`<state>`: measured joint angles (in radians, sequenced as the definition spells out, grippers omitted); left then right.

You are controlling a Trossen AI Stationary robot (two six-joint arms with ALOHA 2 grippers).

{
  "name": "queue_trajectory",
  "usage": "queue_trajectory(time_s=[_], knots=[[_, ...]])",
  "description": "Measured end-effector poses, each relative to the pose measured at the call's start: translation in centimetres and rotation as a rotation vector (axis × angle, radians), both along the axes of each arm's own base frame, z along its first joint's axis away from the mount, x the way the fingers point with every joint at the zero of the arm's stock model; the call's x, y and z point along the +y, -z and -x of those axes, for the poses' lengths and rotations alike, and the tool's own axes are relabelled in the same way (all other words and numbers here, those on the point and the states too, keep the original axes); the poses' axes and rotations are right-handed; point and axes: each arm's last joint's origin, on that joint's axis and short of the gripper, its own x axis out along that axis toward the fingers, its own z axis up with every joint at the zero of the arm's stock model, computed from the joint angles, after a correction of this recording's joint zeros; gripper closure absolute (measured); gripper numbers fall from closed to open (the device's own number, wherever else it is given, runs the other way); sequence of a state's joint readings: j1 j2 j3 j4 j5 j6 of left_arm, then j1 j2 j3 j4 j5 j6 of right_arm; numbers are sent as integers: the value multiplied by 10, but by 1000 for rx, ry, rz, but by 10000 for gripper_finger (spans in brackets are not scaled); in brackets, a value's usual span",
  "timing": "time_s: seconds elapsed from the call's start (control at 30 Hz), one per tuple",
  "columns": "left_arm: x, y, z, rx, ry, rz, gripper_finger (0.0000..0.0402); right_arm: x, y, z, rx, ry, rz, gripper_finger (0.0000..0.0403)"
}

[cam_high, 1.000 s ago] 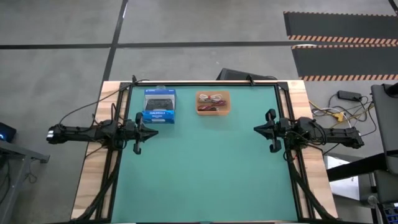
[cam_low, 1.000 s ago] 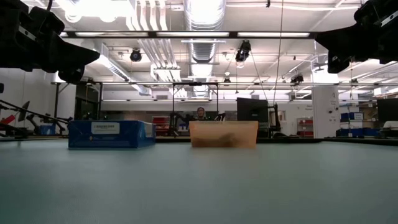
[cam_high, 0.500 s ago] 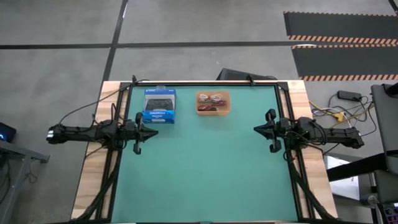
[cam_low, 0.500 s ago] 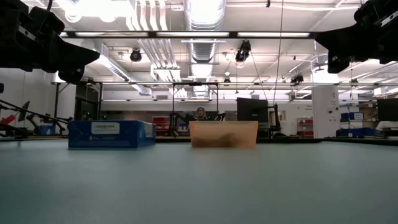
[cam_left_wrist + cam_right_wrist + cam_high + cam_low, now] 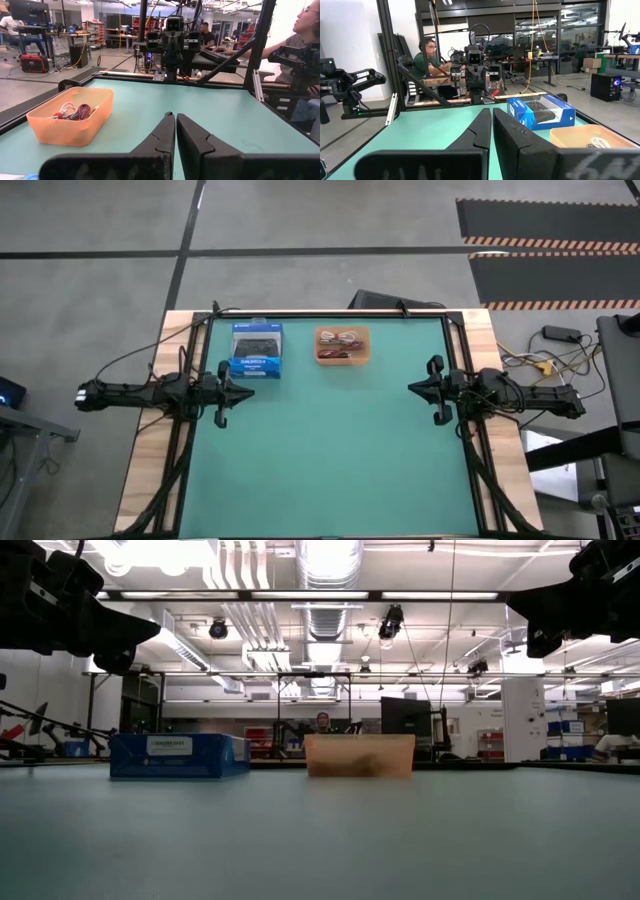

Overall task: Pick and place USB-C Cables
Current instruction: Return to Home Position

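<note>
Cables [image 5: 75, 110] in one bin [image 5: 65, 132] beside one box [image 5: 256, 352]

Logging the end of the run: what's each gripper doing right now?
Left gripper: shut, holding nothing.
Right gripper: shut, holding nothing.

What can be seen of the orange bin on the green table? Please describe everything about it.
The orange bin is a small, open, rectangular tub of translucent-looking plastic with rounded corners and slightly sloping walls. It stands upright on the green table, near the edge at the top of the high view, apart from the blue box to its left there. Inside lie bundled cables, red-pink and white ones visible. Nothing else touches it.
</note>
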<state>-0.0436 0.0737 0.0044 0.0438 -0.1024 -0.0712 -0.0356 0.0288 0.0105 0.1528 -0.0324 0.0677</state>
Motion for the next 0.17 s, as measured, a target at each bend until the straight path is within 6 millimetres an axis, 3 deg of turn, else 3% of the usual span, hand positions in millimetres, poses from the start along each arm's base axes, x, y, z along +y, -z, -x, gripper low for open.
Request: queue_trajectory(time_s=[0.17], knots=[[0, 0, 0, 0, 0, 0, 400, 0, 0, 0, 0, 0, 0, 394]])
